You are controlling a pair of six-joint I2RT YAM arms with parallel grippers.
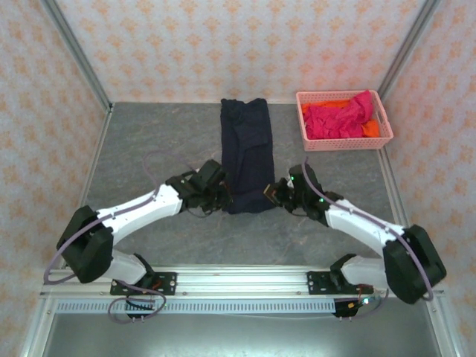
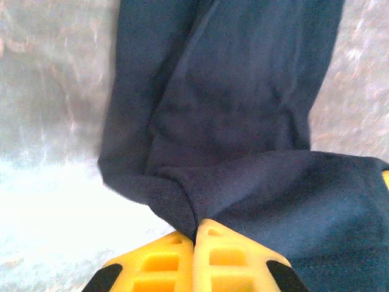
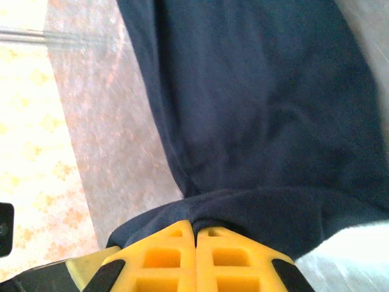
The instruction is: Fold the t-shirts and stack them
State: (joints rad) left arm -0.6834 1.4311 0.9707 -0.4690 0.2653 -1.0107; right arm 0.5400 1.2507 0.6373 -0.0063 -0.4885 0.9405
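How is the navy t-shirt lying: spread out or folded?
Folded: the navy t-shirt lies as a narrow strip on the table, layers overlapping. Both arms' jaws are shut on its near end.

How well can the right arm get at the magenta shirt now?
Probably not yet: its end effector is shut on the navy shirt. Otherwise the magenta shirt lies uncovered in the pink basket.

Orange t-shirt (image 1: pixel 372 129) mostly beneath magenta-red t-shirt (image 1: pixel 338 119)

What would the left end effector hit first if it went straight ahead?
Likely the navy t-shirt: the left end effector is shut on its near edge, and the cloth lies ahead.
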